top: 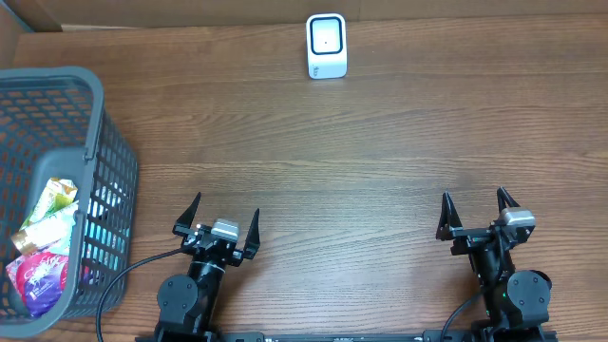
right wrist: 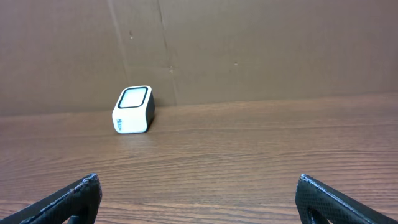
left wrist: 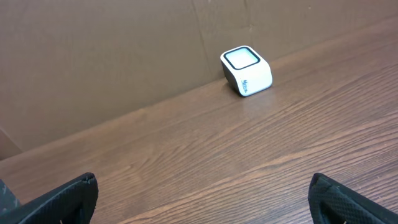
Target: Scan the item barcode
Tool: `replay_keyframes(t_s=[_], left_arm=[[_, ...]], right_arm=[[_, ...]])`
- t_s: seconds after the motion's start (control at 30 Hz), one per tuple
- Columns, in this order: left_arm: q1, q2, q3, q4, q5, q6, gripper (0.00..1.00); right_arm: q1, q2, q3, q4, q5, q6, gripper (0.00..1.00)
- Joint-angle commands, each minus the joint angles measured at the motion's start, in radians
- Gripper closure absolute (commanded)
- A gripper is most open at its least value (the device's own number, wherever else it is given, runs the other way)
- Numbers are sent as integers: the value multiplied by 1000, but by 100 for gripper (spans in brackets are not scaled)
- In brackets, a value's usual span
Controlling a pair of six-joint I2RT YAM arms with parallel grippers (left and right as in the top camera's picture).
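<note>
Overhead and wrist views of a wooden tabletop (top: 361, 142). The scanner (top: 326, 45), a small white box with a dark-framed window on top, stands at the middle of the far edge, just in front of a brown cardboard wall (right wrist: 249, 43). In the wrist views one side of it bears a short line of dark print, too small to read.

A grey slatted basket (top: 95, 114) sits at the left edge and is cut off by the frame on the left. It holds several packets: a yellow-green one (top: 47, 217) lies above a purple one (top: 36, 282). Their printing cannot be read, and no barcode can be made out. The basket's wall hides whatever else lies inside.

The left gripper (top: 226, 207) and the right gripper (top: 473, 195) stand at the near edge, well apart from each other and from the scanner. Both have their jaws spread wide and hold nothing. In each wrist view only the black fingertips (left wrist: 74, 193) show at the lower corners, with bare wood between them. A black cable (top: 119, 280) runs from the left gripper past the basket's near corner.
</note>
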State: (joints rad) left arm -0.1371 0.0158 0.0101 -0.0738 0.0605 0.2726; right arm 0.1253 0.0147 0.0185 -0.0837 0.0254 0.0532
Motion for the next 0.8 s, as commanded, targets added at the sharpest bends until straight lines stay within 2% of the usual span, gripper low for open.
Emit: replay_keyframes(t_s=[0.0,0.4,0.5,0.77], left_arm=[[-3,-11,-5,2,8,9,0],[-3,-11,-5,2,8,9,0],[-1,-11,-5,-2,-34,56,0],[-1,-11,-5,-3,-48,68,0]], right_arm=[[5,-12,-11,3,-4,7,0],[5,-12,-11,3,-4,7,0],[5,-12,-11,3,-4,7,0],[5,-12,-11,3,-4,7,0]])
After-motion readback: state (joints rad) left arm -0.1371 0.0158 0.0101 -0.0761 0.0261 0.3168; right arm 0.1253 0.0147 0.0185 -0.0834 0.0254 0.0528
